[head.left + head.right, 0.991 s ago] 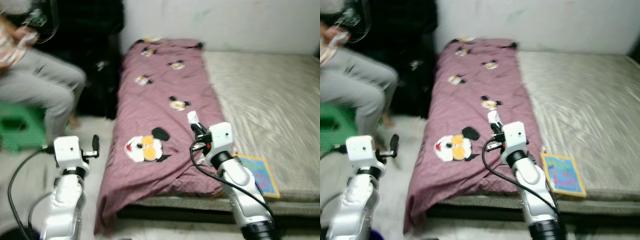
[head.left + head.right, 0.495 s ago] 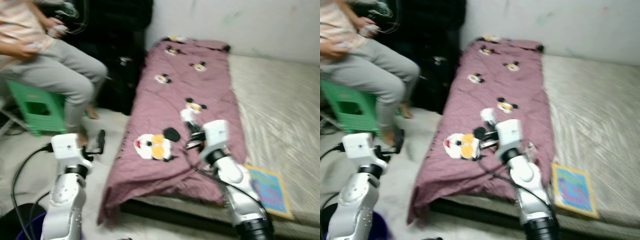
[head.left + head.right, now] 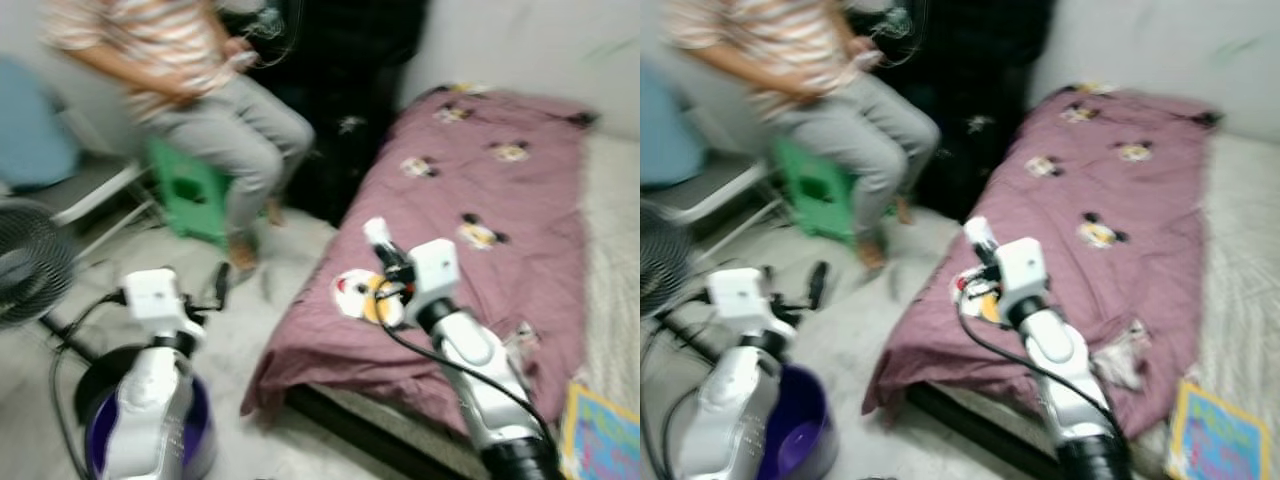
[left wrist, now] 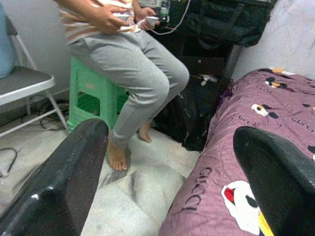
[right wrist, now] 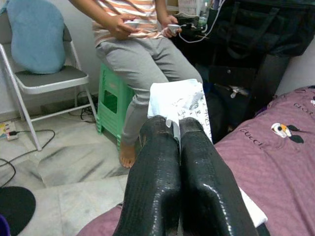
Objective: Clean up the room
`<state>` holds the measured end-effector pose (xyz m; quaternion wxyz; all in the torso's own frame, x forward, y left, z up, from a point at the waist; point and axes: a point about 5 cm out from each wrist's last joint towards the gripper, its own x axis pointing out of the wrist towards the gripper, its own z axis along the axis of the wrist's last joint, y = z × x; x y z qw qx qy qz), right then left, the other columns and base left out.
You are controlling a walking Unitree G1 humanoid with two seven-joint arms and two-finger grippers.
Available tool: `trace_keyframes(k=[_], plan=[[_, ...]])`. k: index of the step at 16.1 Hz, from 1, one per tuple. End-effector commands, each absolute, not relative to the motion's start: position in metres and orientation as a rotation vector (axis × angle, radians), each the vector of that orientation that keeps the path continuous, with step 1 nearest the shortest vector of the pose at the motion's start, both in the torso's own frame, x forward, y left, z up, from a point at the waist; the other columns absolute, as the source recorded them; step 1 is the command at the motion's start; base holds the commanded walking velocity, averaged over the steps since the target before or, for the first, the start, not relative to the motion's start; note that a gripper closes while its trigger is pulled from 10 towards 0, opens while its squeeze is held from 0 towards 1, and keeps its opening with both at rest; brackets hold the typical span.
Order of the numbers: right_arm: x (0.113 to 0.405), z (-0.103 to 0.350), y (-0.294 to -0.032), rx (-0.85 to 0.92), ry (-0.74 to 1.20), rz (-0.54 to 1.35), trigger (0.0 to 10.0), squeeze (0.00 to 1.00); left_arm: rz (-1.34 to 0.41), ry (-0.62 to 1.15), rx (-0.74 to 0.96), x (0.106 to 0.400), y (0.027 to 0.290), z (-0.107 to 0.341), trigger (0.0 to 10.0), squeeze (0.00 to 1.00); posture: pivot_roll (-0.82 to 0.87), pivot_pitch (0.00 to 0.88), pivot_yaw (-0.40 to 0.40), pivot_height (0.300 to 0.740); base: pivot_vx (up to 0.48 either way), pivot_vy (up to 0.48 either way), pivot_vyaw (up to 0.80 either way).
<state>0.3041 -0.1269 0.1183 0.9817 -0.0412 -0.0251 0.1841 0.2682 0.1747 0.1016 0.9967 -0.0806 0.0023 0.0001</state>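
Note:
My right gripper (image 5: pixel 178 129) is shut on a crumpled white wrapper (image 5: pixel 179 104) with dark print. In the left eye view it is held up above the near corner of the bed, the right gripper (image 3: pixel 388 256) with the white wrapper (image 3: pixel 375 231) sticking out of its top. My left gripper (image 3: pixel 214 287) hangs over the floor to the left of the bed, open and empty; its fingers (image 4: pixel 74 167) stand wide apart. A purple bin (image 3: pixel 203 440) sits on the floor right under the left arm.
A maroon blanket (image 3: pixel 500 210) with cartoon mouse prints covers the bed; white scraps (image 3: pixel 1122 357) lie on it near the edge, a colourful book (image 3: pixel 605 442) beside them. A person (image 3: pixel 210 110) sits on a green stool (image 3: pixel 185 190). A fan (image 3: pixel 25 262) and a folding chair (image 5: pixel 44 81) stand left.
The camera has swung left: bed shifted right, and the fan and more of the purple bin have come into view. My right gripper still holds the white wrapper; the left stays open.

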Motion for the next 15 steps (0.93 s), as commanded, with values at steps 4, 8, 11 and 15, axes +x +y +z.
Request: trace_keyframes(k=[4, 8, 11, 15], plan=[[0.3055, 0.1231, -0.1197, -0.081, -0.068, 0.385, 10.0, 0.00, 0.024, 0.012, -0.135, 0.2705, 0.1816, 0.1027, 10.0, 0.00, 0.00, 0.022, 0.000, 0.740, 0.000, 0.000, 0.80], [0.3050, 0.1194, -0.1187, -0.088, -0.053, 0.387, 10.0, 0.00, 0.010, 0.005, -0.144, 0.2721, 0.1802, 0.1041, 10.0, 0.00, 0.00, 0.025, 0.001, 0.740, 0.000, 0.000, 0.80], [0.3061, 0.1208, -0.1181, -0.083, -0.059, 0.389, 10.0, 0.00, 0.004, 0.004, -0.144, 0.2732, 0.1792, 0.1045, 10.0, 0.00, 0.00, 0.019, 0.001, 0.740, 0.000, 0.000, 0.80], [0.3064, 0.1214, -0.1179, -0.083, -0.067, 0.387, 10.0, 0.00, 0.002, 0.010, -0.143, 0.2728, 0.1774, 0.1026, 10.0, 0.00, 0.00, 0.003, 0.013, 0.740, 0.000, 0.000, 0.80]])
